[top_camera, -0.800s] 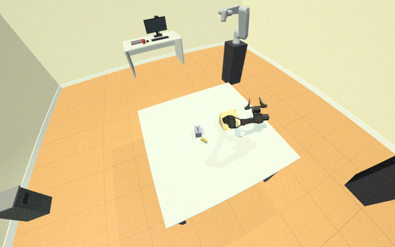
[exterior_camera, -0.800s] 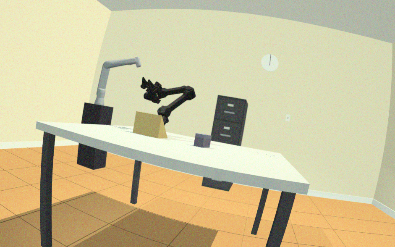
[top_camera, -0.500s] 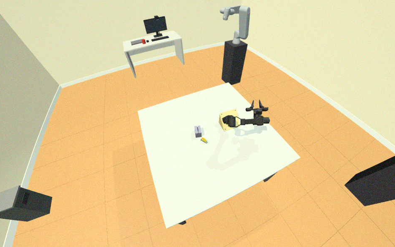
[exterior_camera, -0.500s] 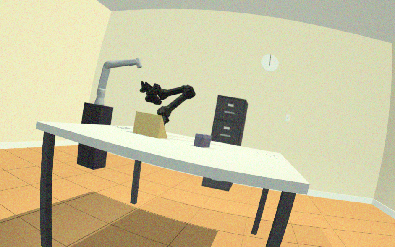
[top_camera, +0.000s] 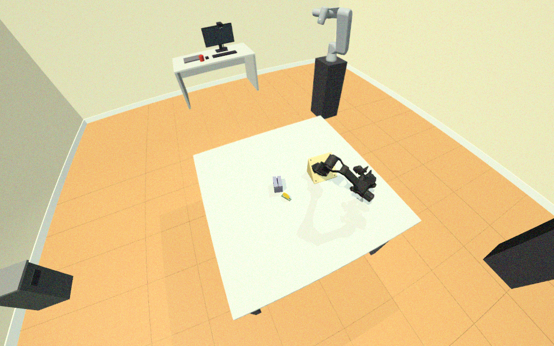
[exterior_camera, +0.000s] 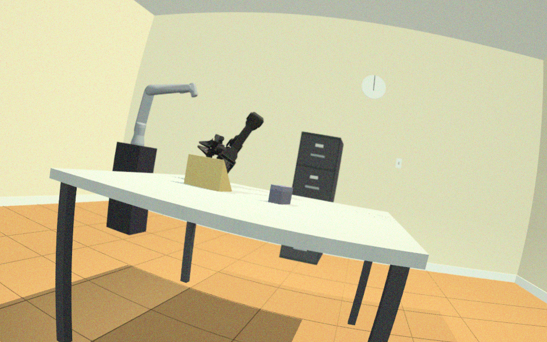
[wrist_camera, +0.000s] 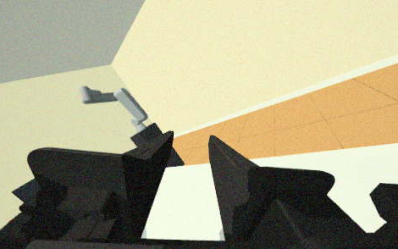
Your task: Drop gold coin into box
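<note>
The gold coin (top_camera: 286, 195) stands in the dark-green holder (top_camera: 288, 199) on the table, beside one end of the grey box. The closed grey box (top_camera: 277, 188) (exterior_camera: 280, 195) has a dark narrow slot in its lid. Neither coin nor holder can be made out in the exterior view or in the wrist view. My gripper (top_camera: 360, 167) (exterior_camera: 199, 145) (wrist_camera: 191, 137) is partly open with nothing between its fingers. It is raised above the table's right side in the top view, far from the coin and the box, and points away from them.
The arm's base sits at a yellow wedge-shaped block (top_camera: 329, 176) (exterior_camera: 206, 172) between the gripper side and the box. The white table (top_camera: 261, 258) (exterior_camera: 343, 220) has its edge near the arm. A grey robot arm (top_camera: 344, 32) (exterior_camera: 169, 89) (wrist_camera: 130, 104) stands on a pedestal beyond the table.
</note>
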